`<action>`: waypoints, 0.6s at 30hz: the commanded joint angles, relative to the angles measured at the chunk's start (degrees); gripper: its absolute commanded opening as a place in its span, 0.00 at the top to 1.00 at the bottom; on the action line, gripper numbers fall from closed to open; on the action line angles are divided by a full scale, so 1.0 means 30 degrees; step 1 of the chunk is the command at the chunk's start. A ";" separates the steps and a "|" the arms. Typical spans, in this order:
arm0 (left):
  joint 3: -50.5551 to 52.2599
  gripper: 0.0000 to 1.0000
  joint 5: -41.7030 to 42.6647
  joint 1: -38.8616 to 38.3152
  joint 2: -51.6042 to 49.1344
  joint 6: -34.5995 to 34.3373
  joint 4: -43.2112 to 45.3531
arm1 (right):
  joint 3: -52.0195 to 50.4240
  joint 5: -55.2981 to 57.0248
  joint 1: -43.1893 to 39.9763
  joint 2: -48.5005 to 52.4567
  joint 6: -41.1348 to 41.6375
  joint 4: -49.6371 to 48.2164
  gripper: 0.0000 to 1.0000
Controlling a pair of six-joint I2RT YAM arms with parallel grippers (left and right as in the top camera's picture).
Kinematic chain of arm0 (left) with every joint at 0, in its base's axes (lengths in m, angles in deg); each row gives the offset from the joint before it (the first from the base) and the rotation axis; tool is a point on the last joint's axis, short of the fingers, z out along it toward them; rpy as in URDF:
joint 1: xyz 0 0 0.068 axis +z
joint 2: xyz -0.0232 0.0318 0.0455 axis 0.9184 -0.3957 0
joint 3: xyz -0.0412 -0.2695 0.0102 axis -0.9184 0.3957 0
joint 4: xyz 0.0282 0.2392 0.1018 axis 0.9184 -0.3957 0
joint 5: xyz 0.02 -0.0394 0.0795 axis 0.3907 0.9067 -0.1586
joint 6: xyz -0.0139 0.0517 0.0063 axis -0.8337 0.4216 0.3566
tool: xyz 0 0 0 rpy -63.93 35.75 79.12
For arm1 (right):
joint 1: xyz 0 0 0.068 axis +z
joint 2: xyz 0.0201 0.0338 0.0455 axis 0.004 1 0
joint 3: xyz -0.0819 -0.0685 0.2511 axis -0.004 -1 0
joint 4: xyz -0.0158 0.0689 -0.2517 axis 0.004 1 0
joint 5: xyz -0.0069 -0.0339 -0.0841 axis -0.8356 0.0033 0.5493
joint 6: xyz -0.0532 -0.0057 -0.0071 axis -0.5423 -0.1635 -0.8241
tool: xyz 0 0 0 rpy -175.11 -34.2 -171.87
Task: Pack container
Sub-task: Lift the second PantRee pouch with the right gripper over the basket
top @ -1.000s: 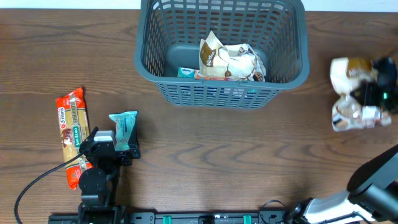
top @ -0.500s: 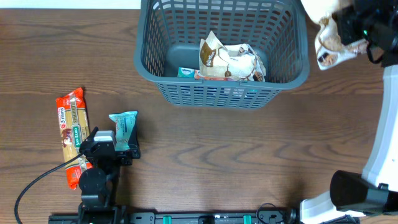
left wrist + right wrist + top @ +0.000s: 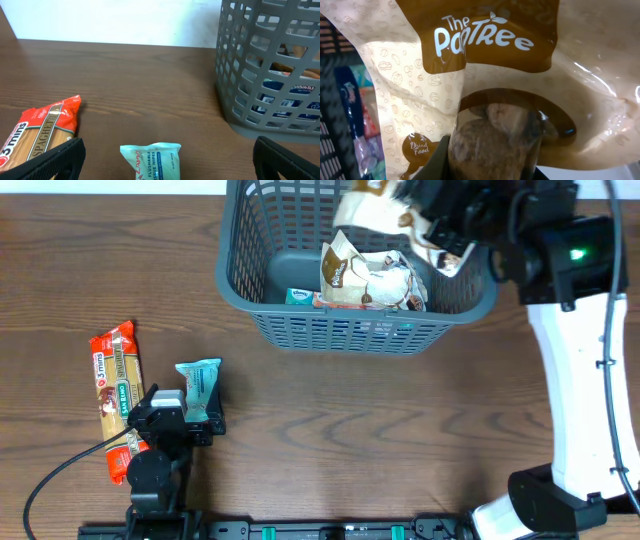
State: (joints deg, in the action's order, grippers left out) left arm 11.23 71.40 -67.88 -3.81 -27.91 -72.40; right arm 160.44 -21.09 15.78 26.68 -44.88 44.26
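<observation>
the right claw point(image 3: 437, 227) was clamped on a brown and cream dried food pouch point(image 3: 375, 210), hanging it over the far right part of the dark grey basket point(image 3: 350, 332), which stood at the far edge of the desk point(image 3: 350, 445), a little right of the middle. i took this for the drop-in step: the next move called for easing down a touch and parting the jaws so the pouch fell inside. a matching pouch point(image 3: 365, 280) already lay in there with a small teal packet point(image 3: 299, 296) beside it, so the new one would likely land on top of the heap. toward the near left corner the left claw point(image 3: 167, 150) sat spread wide and empty, a flushable wipes packet point(image 3: 197, 383) just ahead of it and a spaghetti packet point(image 3: 118, 395) to its left, both not yet packed. nothing stood between them and the basket.
</observation>
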 commanded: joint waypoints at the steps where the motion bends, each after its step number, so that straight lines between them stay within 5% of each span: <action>1: 0.0248 0.01 -0.0583 -0.0044 -0.0051 -0.0306 -0.0823 | 0.0291 -0.0051 0.0619 0.1253 -0.0058 -0.0029 0.99; 18: 0.0248 0.01 -0.0583 -0.0044 -0.0051 -0.0306 -0.0823 | 0.0291 -0.2310 0.2098 0.7235 0.0146 0.2827 0.99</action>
State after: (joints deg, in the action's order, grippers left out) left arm 11.23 71.40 -67.88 -3.81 -27.91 -72.38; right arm 160.83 -26.60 21.64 47.73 -44.79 52.06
